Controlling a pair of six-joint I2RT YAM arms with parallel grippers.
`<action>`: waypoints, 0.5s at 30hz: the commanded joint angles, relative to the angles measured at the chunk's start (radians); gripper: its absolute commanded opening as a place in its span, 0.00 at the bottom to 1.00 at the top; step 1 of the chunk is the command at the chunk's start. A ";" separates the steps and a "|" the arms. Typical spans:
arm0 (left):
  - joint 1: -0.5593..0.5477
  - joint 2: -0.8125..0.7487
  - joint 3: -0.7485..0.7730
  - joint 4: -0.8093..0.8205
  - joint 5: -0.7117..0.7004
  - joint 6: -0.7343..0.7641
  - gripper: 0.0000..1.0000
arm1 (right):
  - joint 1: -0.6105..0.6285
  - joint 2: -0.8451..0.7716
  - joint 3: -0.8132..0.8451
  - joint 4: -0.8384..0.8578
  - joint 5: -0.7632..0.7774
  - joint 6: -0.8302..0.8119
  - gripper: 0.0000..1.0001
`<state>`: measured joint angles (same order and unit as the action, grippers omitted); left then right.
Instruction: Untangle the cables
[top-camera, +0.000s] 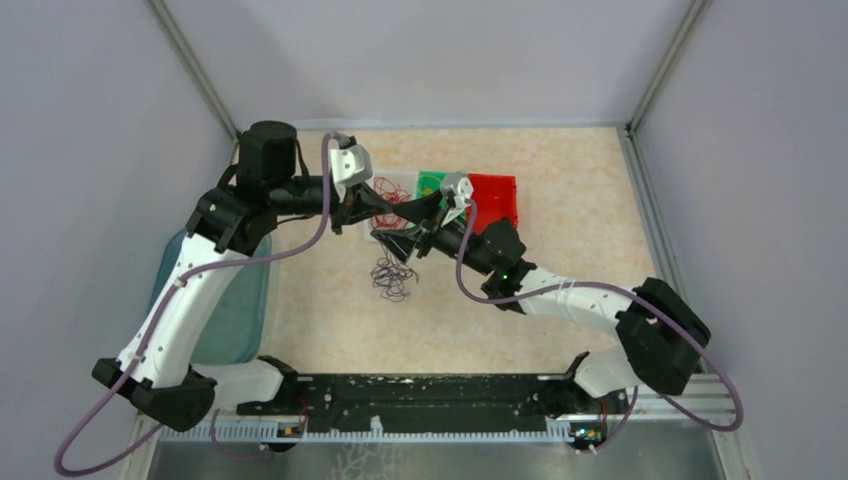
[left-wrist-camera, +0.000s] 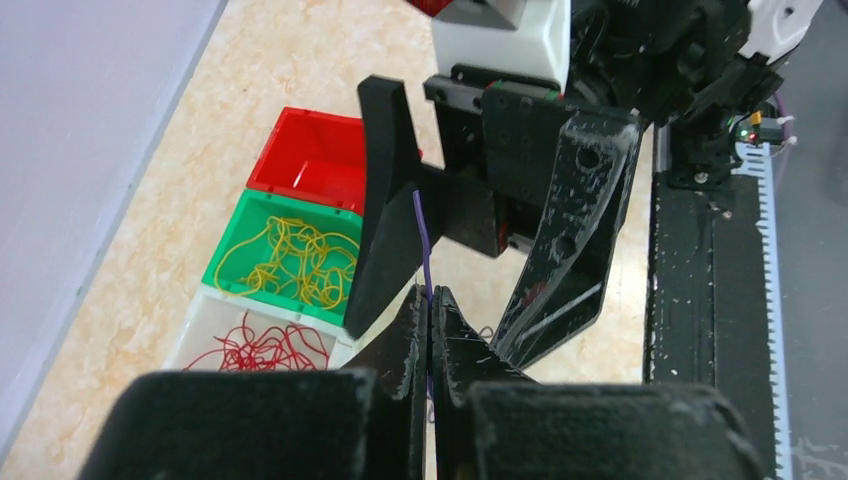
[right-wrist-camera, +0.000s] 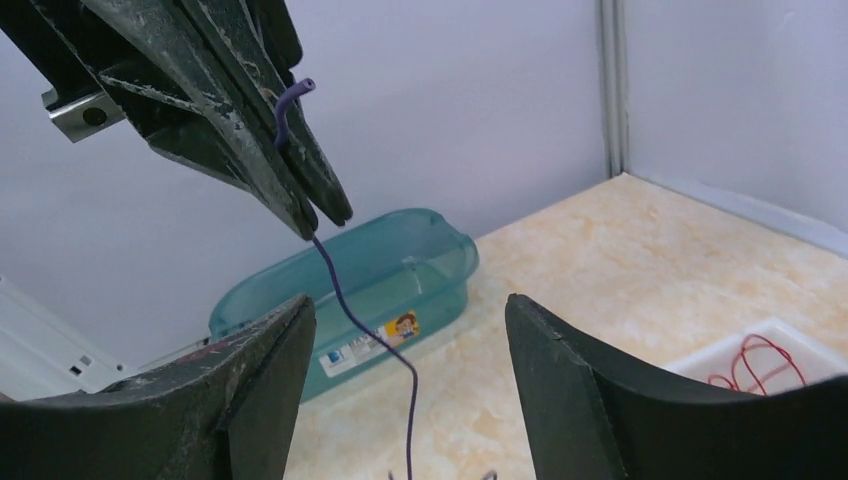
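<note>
My left gripper is shut on a dark purple cable and holds it above the table. In the right wrist view the same cable hangs down from the left gripper's shut fingers between my right gripper's open jaws, touching neither. A loose heap of dark purple cables lies on the table below both grippers. Yellow cables lie in the green bin. Red cables lie in the white bin. The right gripper faces the left gripper closely.
A red bin stands beside the green one at the back of the table. A teal plastic tub sits at the left edge by the wall. The black rail with the arm bases runs along the near edge.
</note>
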<state>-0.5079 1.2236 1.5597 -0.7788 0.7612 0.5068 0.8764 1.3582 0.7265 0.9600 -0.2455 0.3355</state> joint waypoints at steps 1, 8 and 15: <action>-0.013 -0.018 0.050 0.026 0.037 -0.083 0.00 | 0.032 0.052 0.080 0.063 -0.023 -0.016 0.69; -0.021 -0.001 0.159 0.042 0.025 -0.117 0.00 | 0.063 0.100 0.061 0.055 -0.063 -0.013 0.61; -0.033 0.016 0.273 0.078 0.018 -0.162 0.00 | 0.078 0.153 -0.032 0.114 -0.025 0.046 0.45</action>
<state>-0.5308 1.2285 1.7638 -0.7525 0.7731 0.3965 0.9379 1.4811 0.7433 0.9909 -0.2806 0.3504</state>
